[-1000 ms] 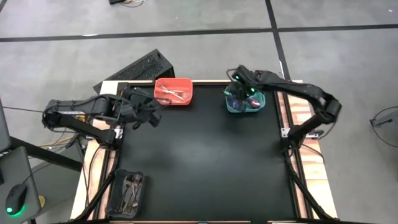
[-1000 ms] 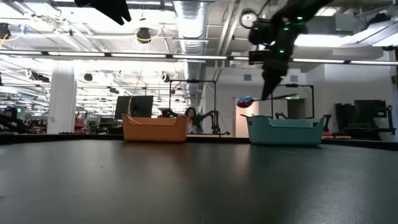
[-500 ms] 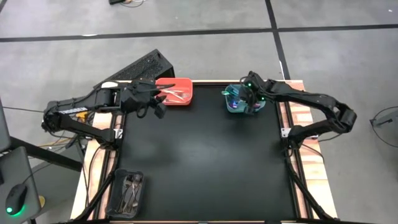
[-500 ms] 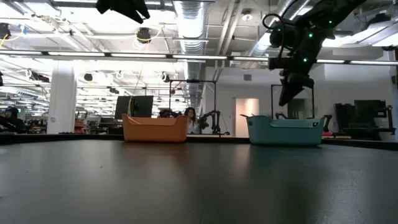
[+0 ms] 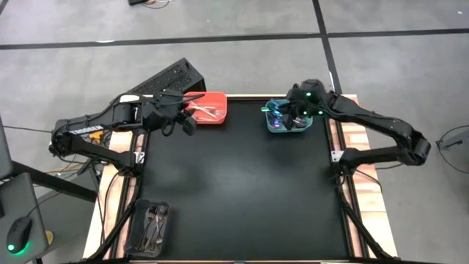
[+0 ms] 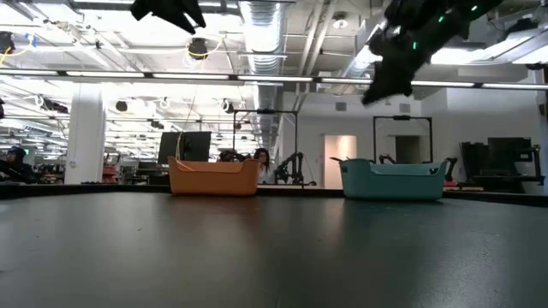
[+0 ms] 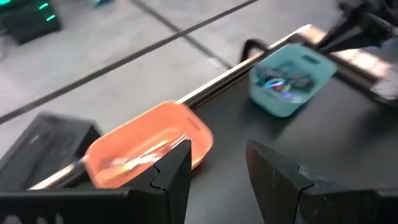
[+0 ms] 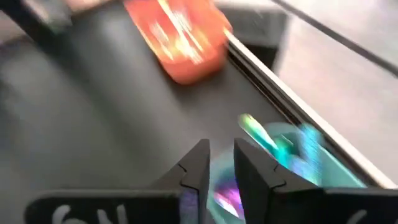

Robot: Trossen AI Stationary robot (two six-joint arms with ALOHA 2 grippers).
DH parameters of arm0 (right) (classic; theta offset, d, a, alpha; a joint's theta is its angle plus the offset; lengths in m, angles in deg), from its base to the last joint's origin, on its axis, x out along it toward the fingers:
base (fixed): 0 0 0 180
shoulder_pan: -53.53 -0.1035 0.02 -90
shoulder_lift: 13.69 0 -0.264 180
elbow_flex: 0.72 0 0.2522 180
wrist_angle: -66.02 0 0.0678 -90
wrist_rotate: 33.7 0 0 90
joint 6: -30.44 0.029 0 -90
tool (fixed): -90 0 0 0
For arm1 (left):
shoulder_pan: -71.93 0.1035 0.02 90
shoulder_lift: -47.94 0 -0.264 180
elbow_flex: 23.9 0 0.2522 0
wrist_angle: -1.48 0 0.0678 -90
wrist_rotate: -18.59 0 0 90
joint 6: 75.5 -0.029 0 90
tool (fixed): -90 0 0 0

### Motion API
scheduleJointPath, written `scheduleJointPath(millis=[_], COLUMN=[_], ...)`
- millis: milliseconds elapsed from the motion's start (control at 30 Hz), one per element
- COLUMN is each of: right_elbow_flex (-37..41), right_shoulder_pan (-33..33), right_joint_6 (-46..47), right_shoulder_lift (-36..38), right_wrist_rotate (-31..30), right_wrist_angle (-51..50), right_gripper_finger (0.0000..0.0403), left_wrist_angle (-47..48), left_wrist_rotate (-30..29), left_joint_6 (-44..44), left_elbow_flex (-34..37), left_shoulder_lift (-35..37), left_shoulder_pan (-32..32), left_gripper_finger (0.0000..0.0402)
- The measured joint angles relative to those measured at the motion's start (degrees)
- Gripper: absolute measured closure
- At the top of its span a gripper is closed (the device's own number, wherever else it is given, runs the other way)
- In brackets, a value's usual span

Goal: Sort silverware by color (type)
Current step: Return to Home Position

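Left gripper point(image 5: 183, 119) raised beside red bin point(image 5: 223, 111), right gripper point(image 5: 290, 117) above teal bin point(image 5: 272, 129), fingers released, empty.
Silver forks point(image 5: 204, 110) lie in the red bin, iridescent pieces point(image 5: 279, 117) in the teal, dark pieces point(image 5: 154, 224) in the black bin point(image 5: 138, 220).

Silverware point(image 5: 204, 111) — heaped inside coloured bins point(image 5: 223, 97)

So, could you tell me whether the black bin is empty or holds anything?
Not empty: the high view shows several dark utensils lying inside the black bin.
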Motion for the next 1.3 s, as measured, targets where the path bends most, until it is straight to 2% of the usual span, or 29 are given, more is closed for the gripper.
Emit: scheduleJointPath(millis=[133,200,300,367,467,633,700,800,967,1067,1133,1233,1300], right_elbow_flex=[0.0,0.0,0.0,0.0,0.4,6.5,9.2,10.3,10.3,10.2,10.3,10.3,10.8], right_shoulder_pan=[-1.7,-3.9,-9.0,-13.8,-22.1,-35.4,-39.8,-44.8,-48.6,-48.8,-48.8,-49.3,-50.2], right_joint_6=[10.0,13.6,15.0,11.8,9.5,10.2,11.0,11.8,11.8,8.4,13.1,15.1,11.9], right_shoulder_lift=[4.6,6.7,9.7,11.7,14.5,18.6,20.6,24.8,33.6,38.8,41.3,43.2,43.5], right_wrist_rotate=[8.6,11.5,12.9,12.7,6.6,-6.5,-11.2,-16.2,-20.3,-29.4,-32.8,-30.9,-27.6], right_wrist_angle=[7.7,12.5,16.5,16.7,16.9,25.3,27.7,25.7,17.4,4.5,-4.0,-10.1,-8.0], right_gripper_finger=[0.0339,0.0360,0.0392,0.0393,0.0390,0.0397,0.0397,0.0397,0.0397,0.0391,0.0388,0.0391,0.0397], left_wrist_angle=[-5.5,-5.2,-5.4,-8.3,-17.8,-44.2,-49.0,-47.8,-41.3,-36.4,-35.8,-40.5,-47.7], left_wrist_rotate=[5.2,5.9,5.5,6.8,10.7,23.8,27.3,27.1,25.8,25.6,26.4,29.4,30.3], left_joint_6=[-8.5,-11.7,-11.8,-12.1,-13.1,-16.5,-18.0,-20.9,-29.6,-27.9,-24.3,-19.9,-18.2], left_elbow_flex=[0.0,0.0,2.1,4.9,12.7,29.3,33.5,35.3,35.3,35.5,37.7,44.3,49.8], left_shoulder_lift=[0.0,0.0,1.1,3.0,7.5,15.9,19.4,26.3,37.9,41.7,42.8,43.4,43.3], left_shoulder_pan=[0.0,0.0,0.4,0.7,0.6,0.6,0.6,0.5,0.6,0.6,0.5,-0.5,-1.6], left_gripper_finger=[0.0262,0.0262,0.0262,0.0265,0.0281,0.0339,0.0366,0.0395,0.0393,0.0397,0.0400,0.0401,0.0401])
